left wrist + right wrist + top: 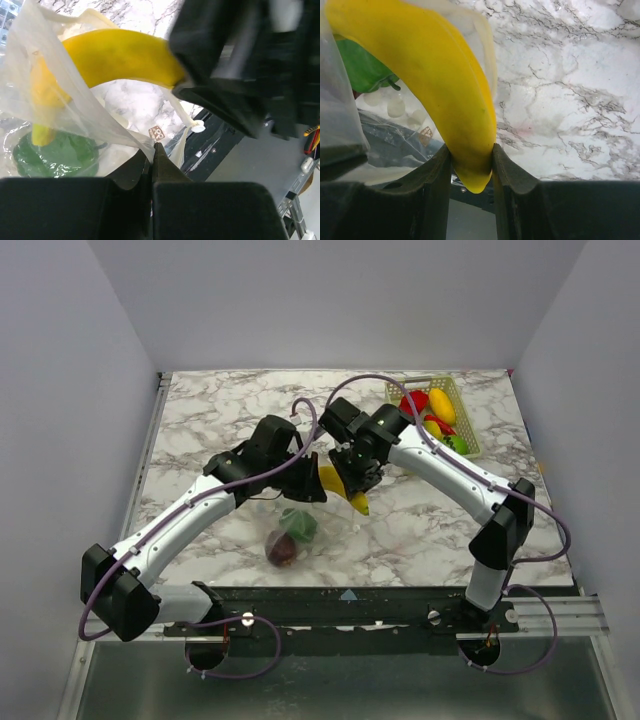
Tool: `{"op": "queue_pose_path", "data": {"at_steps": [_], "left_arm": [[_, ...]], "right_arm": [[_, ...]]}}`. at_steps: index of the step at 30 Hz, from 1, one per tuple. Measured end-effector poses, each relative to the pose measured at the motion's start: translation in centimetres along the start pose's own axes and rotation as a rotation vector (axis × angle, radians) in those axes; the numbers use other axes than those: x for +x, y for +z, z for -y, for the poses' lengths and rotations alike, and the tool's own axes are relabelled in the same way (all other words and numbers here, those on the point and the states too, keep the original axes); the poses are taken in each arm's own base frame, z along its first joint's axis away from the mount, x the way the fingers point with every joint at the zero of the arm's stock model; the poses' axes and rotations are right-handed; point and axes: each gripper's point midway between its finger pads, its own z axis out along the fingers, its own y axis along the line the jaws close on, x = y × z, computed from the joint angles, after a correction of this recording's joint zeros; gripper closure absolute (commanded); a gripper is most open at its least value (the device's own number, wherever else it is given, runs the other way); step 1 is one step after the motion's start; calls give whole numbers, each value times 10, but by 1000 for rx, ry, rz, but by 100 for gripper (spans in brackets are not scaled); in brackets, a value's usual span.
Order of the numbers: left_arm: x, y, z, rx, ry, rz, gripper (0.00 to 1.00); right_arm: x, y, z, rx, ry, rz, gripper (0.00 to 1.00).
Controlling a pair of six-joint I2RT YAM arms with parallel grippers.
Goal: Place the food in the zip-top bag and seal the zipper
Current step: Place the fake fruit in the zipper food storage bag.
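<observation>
My right gripper [352, 480] is shut on a yellow toy banana [345, 492], gripped near one end [470, 155]. Its other end points into the mouth of the clear zip-top bag [290, 515]. My left gripper [312, 482] is shut on the bag's upper mouth edge [145, 150] and holds it lifted. In the left wrist view the banana [120, 57] lies partly behind the plastic. Inside the bag lie a green toy vegetable [299, 524] and a dark maroon one [282, 549]. The green one also shows in both wrist views [55, 155] [362, 65]. The zipper strip runs along the mouth [182, 117].
A pale green mesh basket [452, 392] stands at the back right with red, yellow and green toy foods in it. The table's near edge and a dark rail run just below the bag [350, 592].
</observation>
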Motion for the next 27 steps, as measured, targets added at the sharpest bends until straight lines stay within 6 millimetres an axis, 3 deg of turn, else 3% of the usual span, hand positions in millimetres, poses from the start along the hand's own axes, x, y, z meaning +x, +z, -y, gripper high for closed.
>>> {"op": "queue_pose_path", "data": {"at_steps": [5, 10, 13, 16, 27], "left_arm": [[5, 0, 1, -11, 9, -18, 100], [4, 0, 2, -8, 25, -15, 100], [3, 0, 3, -4, 33, -11, 100], [3, 1, 3, -3, 37, -10, 100], [3, 1, 5, 8, 38, -10, 100]], "right_arm": [[-4, 13, -8, 1, -26, -22, 72], [-13, 15, -19, -45, -30, 15, 63], [-19, 15, -25, -68, -33, 38, 52], [-22, 19, -28, -82, -35, 62, 49], [9, 28, -28, -191, 67, 206, 42]]}}
